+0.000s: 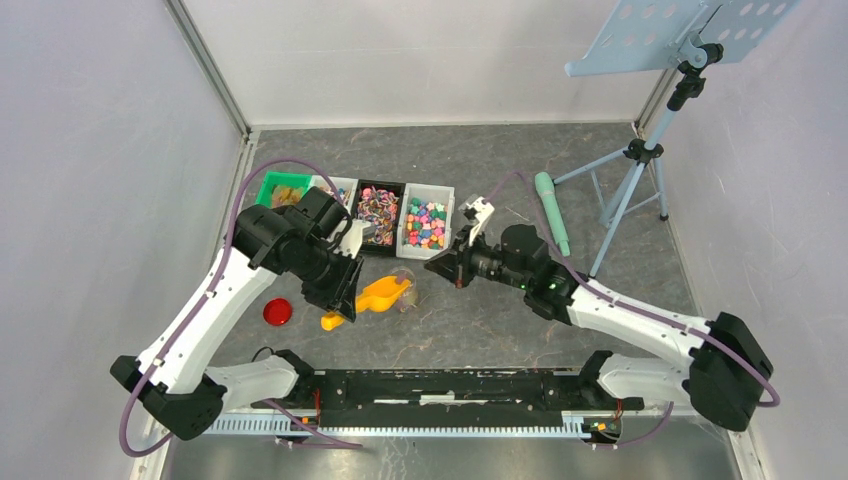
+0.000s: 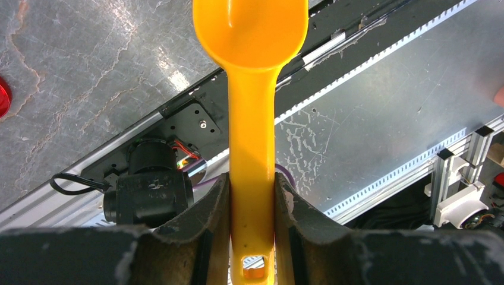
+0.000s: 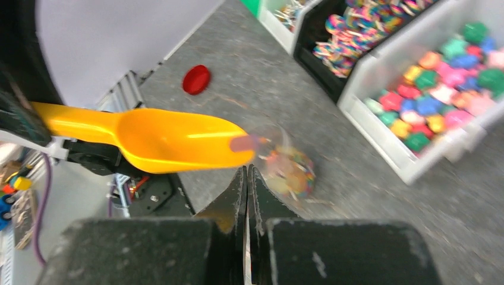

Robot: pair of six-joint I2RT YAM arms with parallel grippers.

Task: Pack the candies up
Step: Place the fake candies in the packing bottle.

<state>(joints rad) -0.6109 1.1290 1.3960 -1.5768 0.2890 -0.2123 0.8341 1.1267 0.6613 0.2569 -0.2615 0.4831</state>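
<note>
An orange scoop (image 1: 380, 295) is held by its handle (image 2: 252, 196) in my left gripper (image 2: 252, 184), whose fingers press both sides of it. The scoop's mouth (image 3: 154, 139) points at a small clear container (image 3: 288, 169) of multicoloured candies, blurred, standing on the table (image 1: 407, 293). Something pinkish shows at the scoop's tip (image 3: 243, 142). My right gripper (image 3: 247, 172) is shut with nothing between its fingers, just short of that container, to its right in the top view (image 1: 440, 268). More candies fill a white bin (image 1: 427, 222) and a black bin (image 1: 378, 215).
A red round lid (image 1: 278, 312) lies left of the scoop. A green bin (image 1: 280, 188) and another white bin (image 1: 335, 190) continue the row at the back. A green microphone-like object (image 1: 552, 210) and a tripod stand (image 1: 640, 160) are at the right.
</note>
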